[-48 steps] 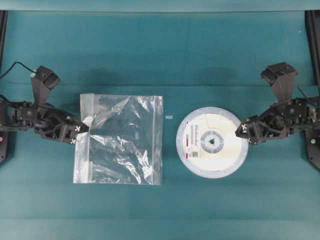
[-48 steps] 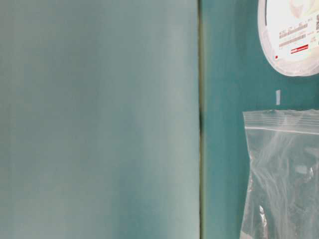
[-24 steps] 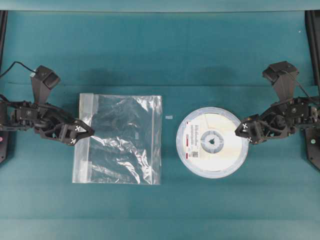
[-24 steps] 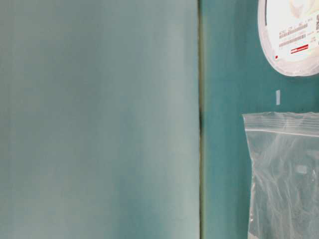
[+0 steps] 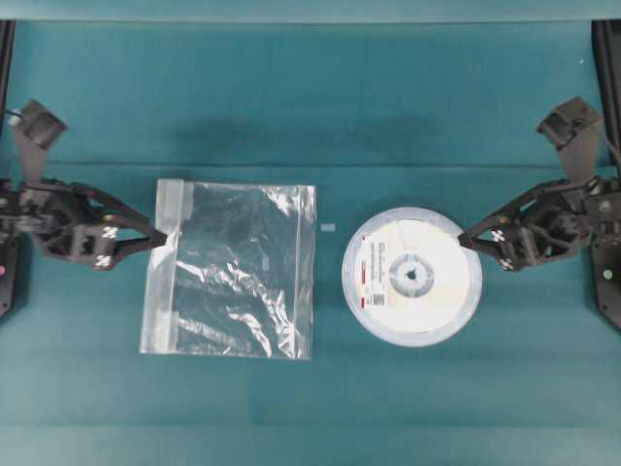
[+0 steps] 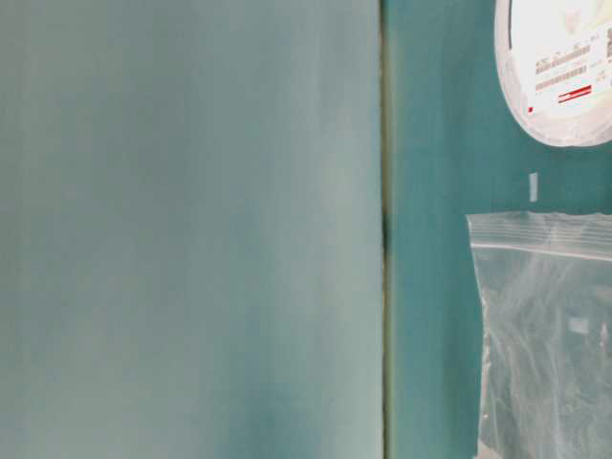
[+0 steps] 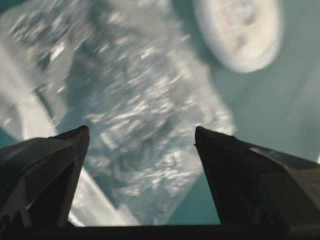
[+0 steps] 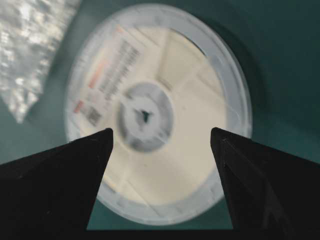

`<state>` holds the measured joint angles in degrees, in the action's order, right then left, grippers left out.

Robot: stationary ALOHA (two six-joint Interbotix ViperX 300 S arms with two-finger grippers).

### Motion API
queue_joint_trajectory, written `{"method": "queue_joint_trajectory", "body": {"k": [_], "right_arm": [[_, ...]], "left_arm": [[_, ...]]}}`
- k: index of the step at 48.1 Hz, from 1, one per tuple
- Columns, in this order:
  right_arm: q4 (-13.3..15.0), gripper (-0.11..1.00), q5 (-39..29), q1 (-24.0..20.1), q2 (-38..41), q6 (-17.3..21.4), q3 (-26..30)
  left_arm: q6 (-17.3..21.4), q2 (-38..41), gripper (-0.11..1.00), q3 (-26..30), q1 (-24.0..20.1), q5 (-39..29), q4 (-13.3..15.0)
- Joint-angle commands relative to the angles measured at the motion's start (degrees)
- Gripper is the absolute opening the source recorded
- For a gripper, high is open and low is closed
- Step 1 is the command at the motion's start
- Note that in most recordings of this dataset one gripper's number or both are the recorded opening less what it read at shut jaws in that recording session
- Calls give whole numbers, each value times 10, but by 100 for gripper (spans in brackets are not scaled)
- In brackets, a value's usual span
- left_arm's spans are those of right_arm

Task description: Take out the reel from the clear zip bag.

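The reel (image 5: 412, 276) lies flat on the teal table, right of centre, outside the clear zip bag (image 5: 233, 270), which lies flat and crinkled left of centre. The two are apart. My left gripper (image 5: 153, 244) is open at the bag's left edge with nothing between its fingers. In the left wrist view the bag (image 7: 140, 90) spreads beyond the left gripper (image 7: 141, 132) and the reel (image 7: 240, 30) is far off. My right gripper (image 5: 477, 248) is open at the reel's right rim. The right wrist view shows the reel (image 8: 160, 100) beyond the empty right gripper (image 8: 161, 132).
A small white scrap (image 5: 328, 227) lies between bag and reel. The table-level view shows the reel's edge (image 6: 559, 86), the scrap (image 6: 533, 186) and the bag's strip end (image 6: 545, 325). Black frame posts (image 5: 606, 116) stand at the table's sides.
My left gripper opened, let go of the bag's left edge and rose; the bag settled flatter. My right gripper, open throughout, rose slightly by the reel.
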<state>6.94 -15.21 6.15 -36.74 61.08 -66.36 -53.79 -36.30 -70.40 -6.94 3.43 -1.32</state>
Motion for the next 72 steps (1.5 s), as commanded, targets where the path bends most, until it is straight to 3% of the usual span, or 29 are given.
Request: {"method": "queue_joint_trajectory", "body": {"k": [1, 11, 19, 29, 42, 51, 72], "right_arm": [[25, 93, 4, 1, -31, -2, 8], [107, 93, 0, -1, -108, -4, 4], [145, 92, -7, -3, -158, -48, 4], [148, 92, -1, -12, -194, -135, 6], [148, 92, 13, -28, -229, -229, 16], [148, 92, 13, -28, -256, -254, 25], [150, 92, 8, -27, -295, -258, 40]], "left_arm": [[18, -52, 92, 11, 1, -29, -3], [105, -149, 92, 12, 0, -93, -3], [182, -200, 92, 16, 0, -99, -3], [271, -214, 92, 21, 1, -95, -3], [331, -235, 92, 28, 2, -85, -3], [367, -254, 92, 35, 2, -85, -3], [431, -292, 92, 49, 11, -89, -3]]}}
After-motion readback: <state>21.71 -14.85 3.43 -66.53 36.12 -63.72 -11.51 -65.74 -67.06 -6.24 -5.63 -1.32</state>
